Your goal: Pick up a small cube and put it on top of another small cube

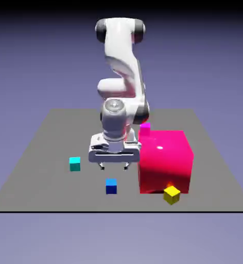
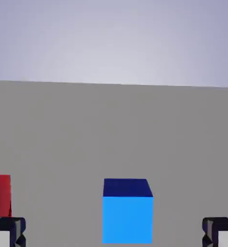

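- I have the gripper (image 1: 115, 166) hanging over the grey table (image 1: 46, 154), pointing down, with its jaws spread wide and nothing between them.
- In the hand view both fingertips (image 2: 7, 230) sit at the bottom corners, far apart, and the blue cube (image 2: 128, 212) shows between them, a little right of the middle, clear of both.
- From the exterior view I see the blue cube (image 1: 111, 186) resting on the table just below the gripper and nearer the front edge, not touched by it.
- The teal cube (image 1: 74, 164) sits on the table toward the exterior view's left, apart from the blue cube and alone.
- A big pink-red block (image 1: 165, 160) stands on the exterior view's right, close beside the gripper; I catch a strip of it (image 2: 0, 195) at the left edge of the hand view.
- A small yellow cube (image 1: 171, 194) lies tilted at the block's front lower corner, touching or nearly touching it; I cannot tell which.
- A small magenta cube (image 1: 144, 127) shows on the block's top rear corner, partly hidden by the arm.
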Motion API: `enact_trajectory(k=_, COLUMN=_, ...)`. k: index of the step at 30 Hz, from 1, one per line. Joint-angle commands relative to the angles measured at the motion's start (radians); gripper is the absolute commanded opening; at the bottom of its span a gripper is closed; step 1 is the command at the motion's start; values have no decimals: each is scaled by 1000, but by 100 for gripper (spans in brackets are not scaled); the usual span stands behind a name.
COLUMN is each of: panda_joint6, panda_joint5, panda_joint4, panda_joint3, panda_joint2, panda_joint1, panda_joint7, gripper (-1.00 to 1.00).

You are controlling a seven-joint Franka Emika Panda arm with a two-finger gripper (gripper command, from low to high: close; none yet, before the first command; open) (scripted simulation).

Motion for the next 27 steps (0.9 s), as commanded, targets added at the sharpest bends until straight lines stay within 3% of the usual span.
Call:
enact_trajectory(k=1, panda_joint6=-37, panda_joint5=-2, panda_joint4=24, panda_joint3=-1, panda_joint2=36, panda_joint1=-2, panda_joint7=-1, gripper=0)
enact_trajectory(k=7, panda_joint6=-197, panda_joint5=-8, panda_joint4=130, panda_joint3=-6, panda_joint2=194, panda_joint1=-12, panda_joint7=-5, gripper=0)
enact_trajectory(k=11, panda_joint6=-33, panda_joint5=-12, panda_joint4=62, panda_joint3=-8, panda_joint2=291, panda_joint1=-15, panda_joint7=-2, gripper=0)
enact_trajectory(k=12, panda_joint6=-33, panda_joint5=-12, panda_joint4=62, panda_joint3=-8, panda_joint2=291, panda_joint1=-15, panda_joint7=-2, gripper=-100)
enact_trajectory(k=17, panda_joint6=-197, panda_joint5=-9, panda_joint4=123, panda_joint3=-14, panda_joint2=188, panda_joint1=-18, panda_joint7=-7, gripper=-100)
enact_trajectory(k=27, panda_joint6=-194, panda_joint5=-37, panda_joint4=-170, panda_joint3=-347, panda_joint2=-101, panda_joint1=-272, panda_joint7=-103, gripper=-100)
